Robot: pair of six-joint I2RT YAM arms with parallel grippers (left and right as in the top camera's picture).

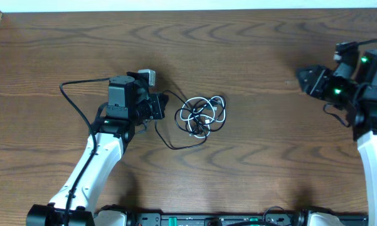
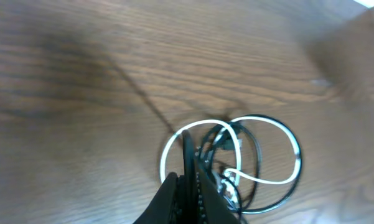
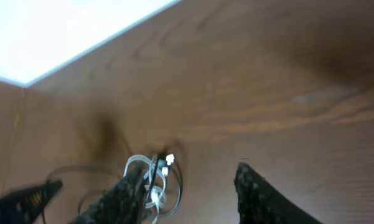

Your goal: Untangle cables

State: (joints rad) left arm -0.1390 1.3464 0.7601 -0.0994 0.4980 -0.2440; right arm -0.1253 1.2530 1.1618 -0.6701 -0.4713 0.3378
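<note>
The left end effector (image 1: pixel 158 105) is pinched shut, apparently on a black strand at the left edge of the cables (image 1: pixel 202 115), which lie tangled mid-table. It should pull away slowly while the right end effector (image 1: pixel 303 76), open and well apart, comes to pin the knot. The table (image 1: pixel 263 144) is dark grained wood, with a white strip beyond its far edge.

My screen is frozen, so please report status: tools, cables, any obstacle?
Left tool shut beside cables, grip unclear. Right tool open, far off, touching nothing. Black and white cords in one tangled heap. No obstacle seen.
</note>
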